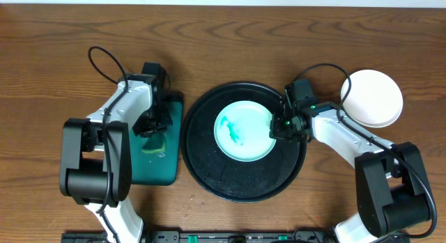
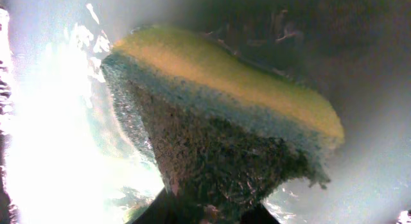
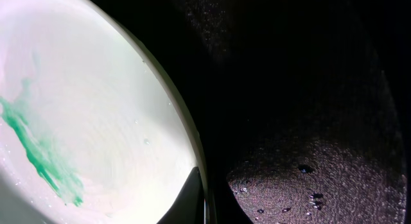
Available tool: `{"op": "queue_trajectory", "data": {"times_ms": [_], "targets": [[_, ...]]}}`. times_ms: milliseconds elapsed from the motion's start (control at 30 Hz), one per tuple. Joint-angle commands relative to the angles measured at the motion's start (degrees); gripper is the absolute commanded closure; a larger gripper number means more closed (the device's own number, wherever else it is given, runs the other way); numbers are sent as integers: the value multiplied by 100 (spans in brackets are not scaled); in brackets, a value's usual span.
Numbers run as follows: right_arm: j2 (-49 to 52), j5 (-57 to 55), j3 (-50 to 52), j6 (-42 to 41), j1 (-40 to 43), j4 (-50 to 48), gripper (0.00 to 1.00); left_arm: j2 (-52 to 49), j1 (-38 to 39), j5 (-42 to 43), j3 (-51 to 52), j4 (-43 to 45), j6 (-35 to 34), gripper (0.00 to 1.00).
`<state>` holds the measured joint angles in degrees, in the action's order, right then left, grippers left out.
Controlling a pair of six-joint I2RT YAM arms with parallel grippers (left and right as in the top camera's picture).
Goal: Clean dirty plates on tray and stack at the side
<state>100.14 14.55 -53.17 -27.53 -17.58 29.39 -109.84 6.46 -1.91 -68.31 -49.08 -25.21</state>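
Plates, two in view. The mint plate [image 1: 252, 144] lies flat inside the tray [image 1: 209, 170], slightly toward the tray's far side, with bare black floor showing all round it. A green smear [image 1: 233, 131] crosses the plate's inner face left of its middle; in the right wrist view the same smear [image 3: 42, 156] runs as a slanted streak over the pale surface of the plate [image 3: 115, 89]. The white plate [image 1: 375, 98] rests on the table [image 1: 56, 48] to the right of the tray and beyond its far right rim, apart from it.

Right gripper [image 1: 279, 126]: over the tray's right half, at the mint plate's right edge. Its jaws are clenched on the rim; the wrist view shows a dark fingertip [image 3: 188, 197] lying on the plate's inner side where the rim meets the gripper [image 3: 202, 208]. The tray floor [image 3: 308, 89] beside it carries scattered water drops.

Left gripper [image 1: 152, 128]: left of the tray, above the teal tray [image 1: 168, 170], which sits just beside the black tray's left rim. The gripper [image 2: 205, 214] grasps the sponge [image 2: 218, 108] by its lower corner (yellow layer uppermost, coarse green layer beneath, tilted in the wrist view). From overhead, the sponge [image 1: 155, 147] shows just below the gripper, within the teal tray's outline.
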Motion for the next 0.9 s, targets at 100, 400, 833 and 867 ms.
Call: {"op": "queue_trajectory", "data": {"times_ms": [100, 400, 833, 867], "targets": [[232, 57, 83, 107, -50, 125, 99, -83, 22, 249, 70, 83, 33, 87], [232, 57, 83, 105, -50, 122, 99, 920, 22, 234, 70, -210, 33, 28], [232, 120, 83, 146, -50, 120, 99, 1897, -442, 772, 621, 94, 345, 29], [232, 120, 83, 146, -50, 122, 99, 1897, -490, 885, 721, 219, 363, 29]]}}
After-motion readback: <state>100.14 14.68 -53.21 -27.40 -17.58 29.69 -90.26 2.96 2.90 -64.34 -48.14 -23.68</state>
